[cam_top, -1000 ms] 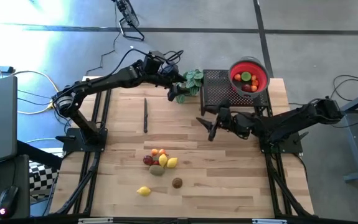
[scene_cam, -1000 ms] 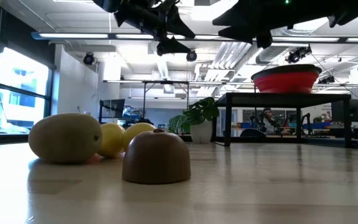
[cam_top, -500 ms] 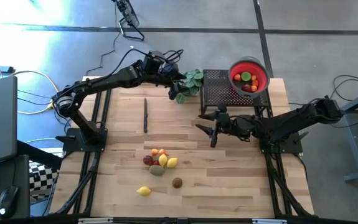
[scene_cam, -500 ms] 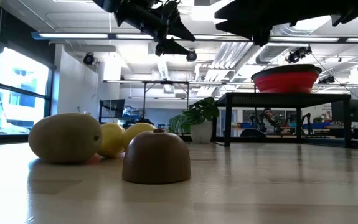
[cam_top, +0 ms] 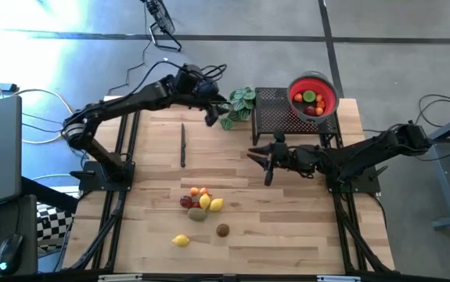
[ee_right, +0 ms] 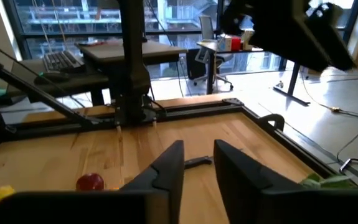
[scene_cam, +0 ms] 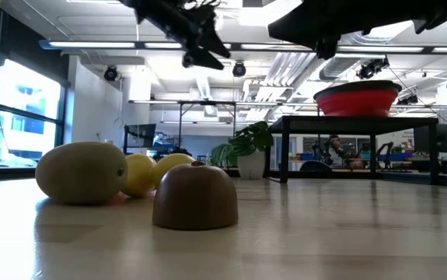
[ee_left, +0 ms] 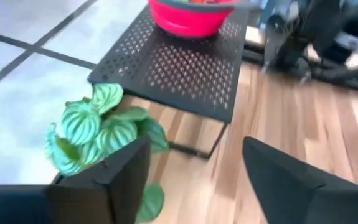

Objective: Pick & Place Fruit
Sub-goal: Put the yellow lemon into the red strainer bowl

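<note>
The red collapsible bowl [cam_top: 312,97], smooth and ribbed in steps, stands on the black perforated metal stand [cam_top: 275,113] beyond the right tool [cam_top: 268,163] and holds several small rounded toy fruits [cam_top: 308,102] in orange, green and red. The rest of the fruit lies on the pale wooden plank tabletop [cam_top: 154,188] on the near side of both tools: a tight cluster of small glossy pieces [cam_top: 199,201] in orange, red, yellow and green-brown, with a yellow lemon-shaped piece [cam_top: 181,240] and a brown rounded piece [cam_top: 222,229] a little apart from it, nearer the front edge. The right tool hangs above the tabletop just in front of the stand, its two dark fingers [ee_right: 166,174] drawn narrow with only a slim gap between them and nothing held. The left tool [cam_top: 211,116] hovers just beside the green leafy plant [cam_top: 241,103] that stands next to the stand, its fingers [ee_left: 119,171] spread wide and empty. A thin dark rod-like object [cam_top: 183,146] lies flat on the wood between the left tool and the fruit cluster
</note>
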{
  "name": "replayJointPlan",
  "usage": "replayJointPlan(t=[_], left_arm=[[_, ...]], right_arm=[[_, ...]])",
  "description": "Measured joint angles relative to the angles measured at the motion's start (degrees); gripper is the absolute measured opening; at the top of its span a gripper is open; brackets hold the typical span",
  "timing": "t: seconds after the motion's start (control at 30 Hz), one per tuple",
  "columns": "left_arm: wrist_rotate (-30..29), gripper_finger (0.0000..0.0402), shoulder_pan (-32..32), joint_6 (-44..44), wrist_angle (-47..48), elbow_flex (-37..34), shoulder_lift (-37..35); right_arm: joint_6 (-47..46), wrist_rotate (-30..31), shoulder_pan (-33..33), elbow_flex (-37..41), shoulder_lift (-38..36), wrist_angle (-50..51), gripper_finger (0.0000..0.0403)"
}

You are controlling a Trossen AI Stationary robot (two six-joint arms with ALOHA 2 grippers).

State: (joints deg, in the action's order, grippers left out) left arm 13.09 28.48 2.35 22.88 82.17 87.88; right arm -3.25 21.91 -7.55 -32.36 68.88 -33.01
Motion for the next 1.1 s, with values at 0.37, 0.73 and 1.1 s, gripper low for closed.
replayJointPlan(t=[0.37, 0.73, 1.1], left_arm=[[-0.2, 0.0093, -0.3, -1.5, -9.8, -23.6, -19.8], [-0.3, 0.0054, -6.3, -2.7, -14.5, -35.5, -34.3], [-0.3, 0.0054, -12.9, -2.9, -13.9, -38.1, -34.3]], right_arm=[[0.4, 0.0, 0.0, 0.0, 0.0, 2.7, 0.0012], [-1.7, -2.8, 0.0, 0.0, 0.0, 3.0, 0.0013], [-3.1, -8.0, 0.0, 0.0, 0.0, 3.4, 0.0013]])
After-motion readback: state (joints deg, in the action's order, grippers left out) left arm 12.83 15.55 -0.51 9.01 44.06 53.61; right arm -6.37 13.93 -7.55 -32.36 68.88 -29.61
